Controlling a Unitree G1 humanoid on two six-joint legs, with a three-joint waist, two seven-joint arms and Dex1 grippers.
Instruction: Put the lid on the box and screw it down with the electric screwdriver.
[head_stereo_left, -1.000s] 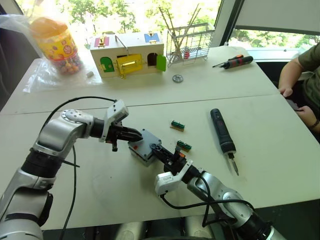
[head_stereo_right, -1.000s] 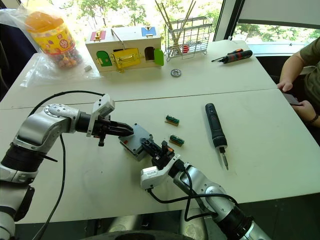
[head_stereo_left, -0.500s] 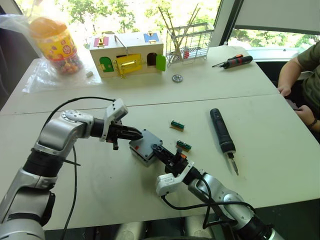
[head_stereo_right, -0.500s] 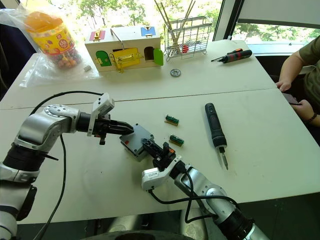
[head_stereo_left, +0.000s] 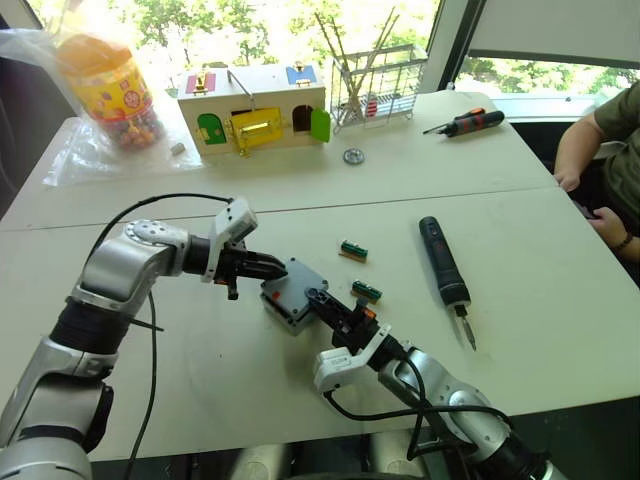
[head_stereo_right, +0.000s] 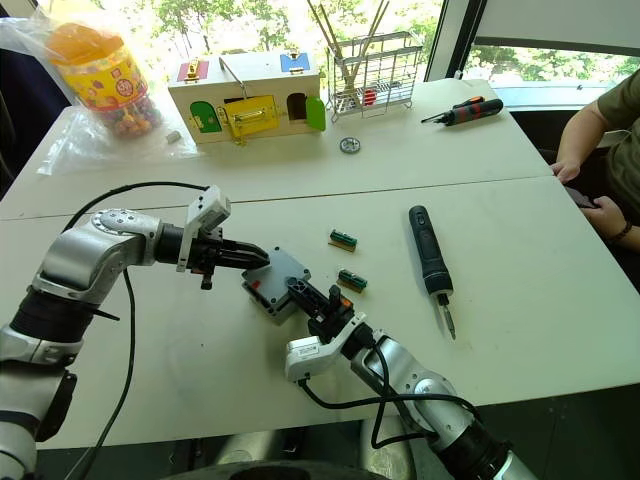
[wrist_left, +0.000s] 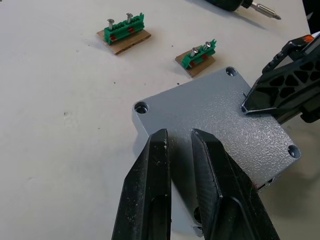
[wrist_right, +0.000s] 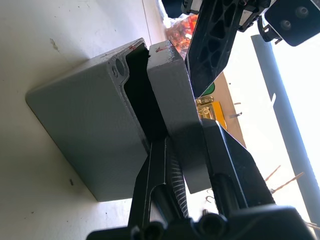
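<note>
a white tabletop (head_stereo_left: 520, 230) seen from above, with two robot arms meeting near its middle. the grey lid (wrist_left: 220, 120) sits on top of the grey box (wrist_right: 85, 135), not fully seated: the right wrist view shows a gap between them along one edge. the right gripper (head_stereo_left: 322, 305) has its fingers (wrist_right: 220, 150) closed on the lid's edge, one finger inside the gap and one over the top. the left gripper (head_stereo_left: 272, 267) reaches in from the opposite side, its fingers (wrist_left: 155, 165) nearly together with a narrow gap, tips resting over the lid's near edge and holding nothing. two small green screw holders (wrist_left: 124, 27) lie just beside the box. the black electric screwdriver (head_stereo_left: 443, 264) lies flat on the tabletop, well apart to the robot's right. farther back stand a white toy house (head_stereo_left: 255, 105), a wire rack (head_stereo_left: 385, 85), a candy jar (head_stereo_left: 105, 85) and an orange-and-black screwdriver (head_stereo_left: 468, 122).
</note>
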